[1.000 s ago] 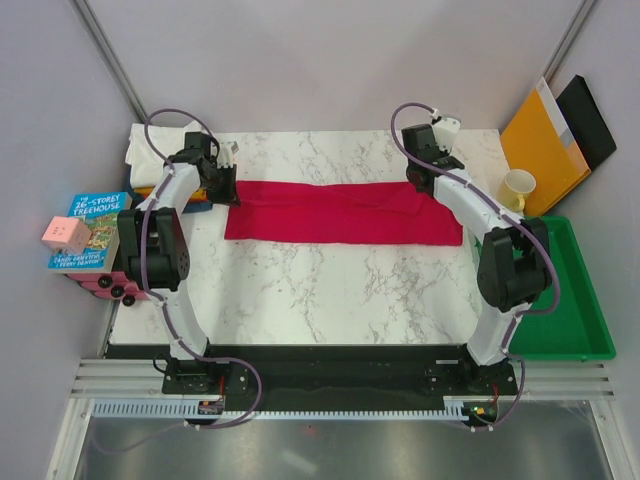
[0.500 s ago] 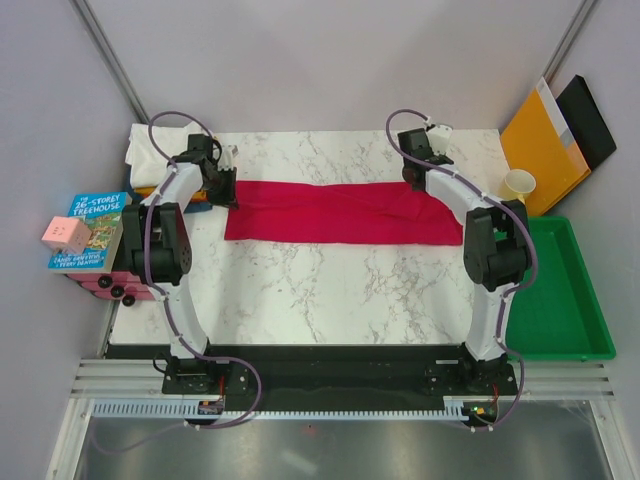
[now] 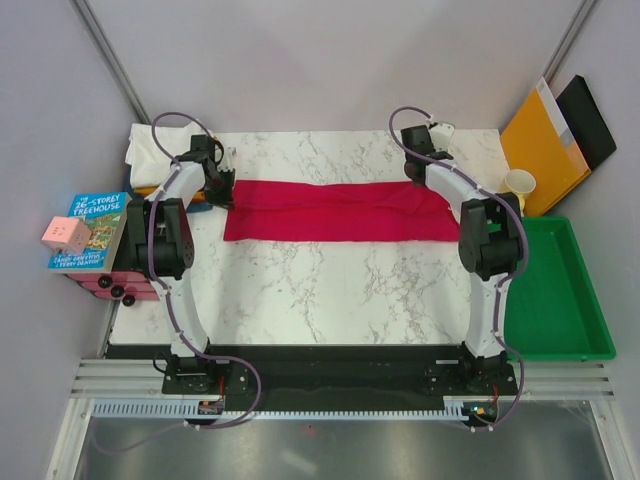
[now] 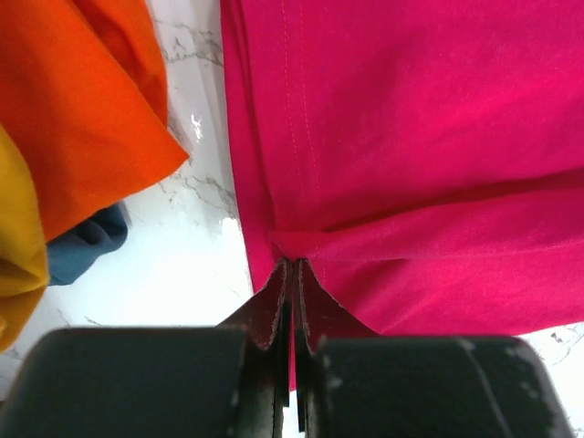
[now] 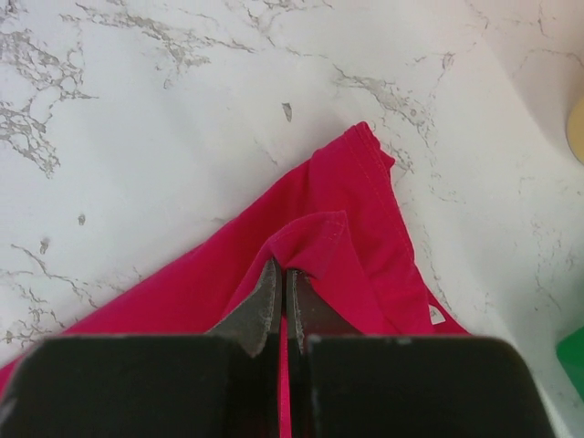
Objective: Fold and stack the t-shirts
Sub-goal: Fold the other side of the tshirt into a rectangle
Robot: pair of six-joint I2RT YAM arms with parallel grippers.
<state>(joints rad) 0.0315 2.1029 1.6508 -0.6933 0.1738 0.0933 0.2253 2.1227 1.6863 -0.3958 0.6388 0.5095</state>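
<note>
A crimson red t-shirt lies as a long folded strip across the far half of the marble table. My left gripper is at its left end, and in the left wrist view the gripper is shut on a pinch of the red t-shirt. My right gripper is at the far right corner; in the right wrist view it is shut on a raised fold of the red t-shirt. Orange, yellow-orange and dark blue t-shirts lie just left of it, with a white t-shirt behind.
A book with a pink cube sits off the table's left edge. On the right are a green tray, a pale yellow mug, an orange-yellow envelope and a black folder.
The right arm's elbow has swung in from over the tray toward the table, and its gripper has shifted slightly left. The left gripper has hardly moved. Both stay shut on the red t-shirt.
</note>
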